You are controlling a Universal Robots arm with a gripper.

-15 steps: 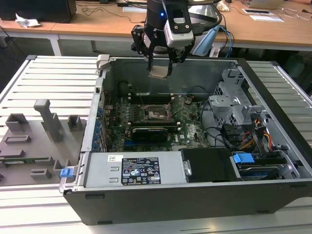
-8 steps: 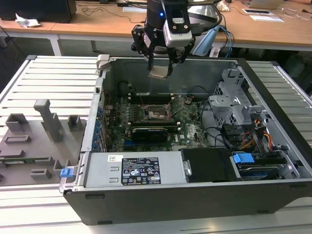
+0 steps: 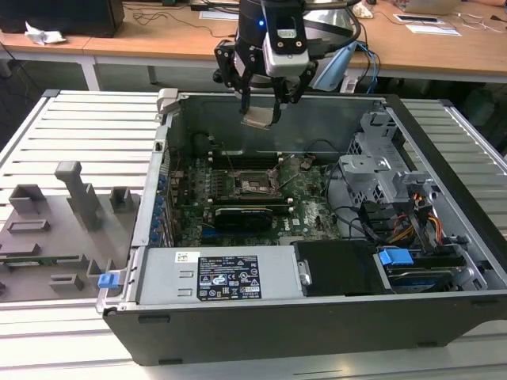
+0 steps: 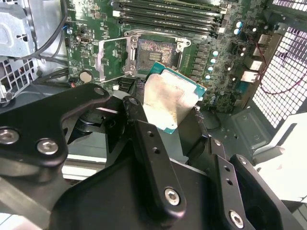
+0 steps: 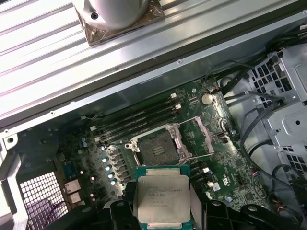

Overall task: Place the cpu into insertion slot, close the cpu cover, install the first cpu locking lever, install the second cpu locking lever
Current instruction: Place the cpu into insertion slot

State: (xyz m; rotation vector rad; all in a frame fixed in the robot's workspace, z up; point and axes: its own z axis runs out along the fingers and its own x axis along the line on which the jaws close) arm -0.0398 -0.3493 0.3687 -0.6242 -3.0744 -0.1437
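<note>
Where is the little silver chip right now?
In the exterior view the cpu hangs in the gripper above the open case, not yet in the insertion slot.

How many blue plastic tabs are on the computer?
2: one blue tab at the case corner, exterior view's left; another blue tab on the drive bay, right. More may be hidden.

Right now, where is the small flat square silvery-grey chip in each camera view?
Exterior view: the small square silvery-grey cpu hangs in the black gripper, above the open computer case.
Second wrist view: cpu held beside the square, dark-centred insertion slot.
First wrist view: cpu, metal top towards the camera, near that slot.
Shared landmark: the insertion slot.
</note>
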